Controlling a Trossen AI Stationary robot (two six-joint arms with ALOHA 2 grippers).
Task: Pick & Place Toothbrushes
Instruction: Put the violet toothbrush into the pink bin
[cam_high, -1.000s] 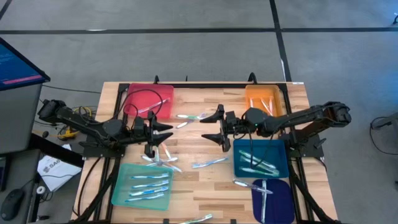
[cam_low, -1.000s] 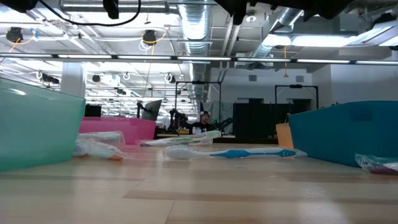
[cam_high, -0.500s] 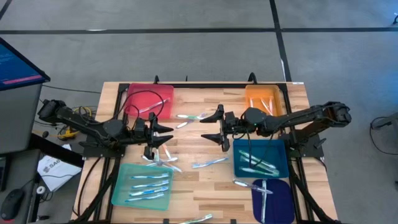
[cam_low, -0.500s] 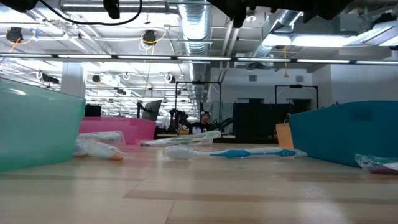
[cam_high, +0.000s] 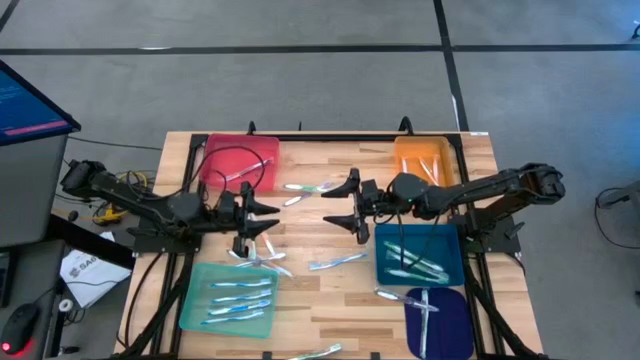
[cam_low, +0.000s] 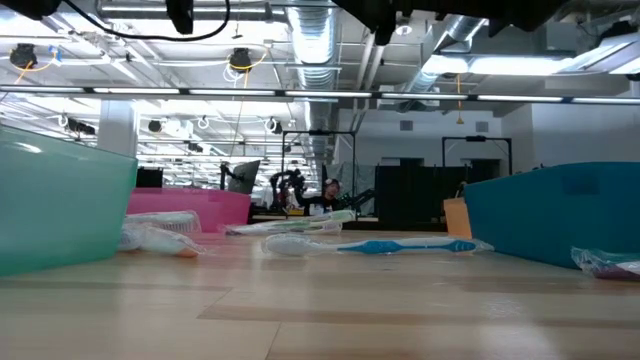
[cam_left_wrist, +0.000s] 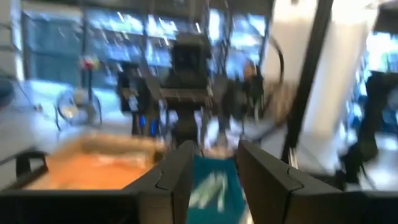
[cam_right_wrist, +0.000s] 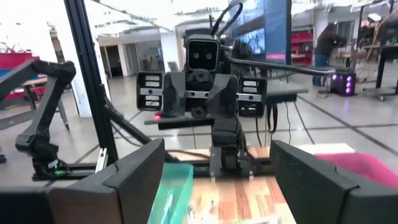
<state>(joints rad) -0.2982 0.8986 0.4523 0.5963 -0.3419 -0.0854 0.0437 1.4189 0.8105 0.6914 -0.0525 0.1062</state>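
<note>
Toothbrushes lie loose on the wooden table: two near the far middle, one in the middle, and a crossed pile below my left gripper. The low view shows a blue‑white toothbrush lying flat. More toothbrushes lie in the trays. My left gripper hovers above the table left of centre, pointing level toward the right, open with nothing between its fingers. My right gripper hovers facing it, open wide and empty.
A pink tray with a black cable stands far left and an orange tray far right. A green tray is near left, a blue tray right and a navy tray near right. One toothbrush lies at the near edge.
</note>
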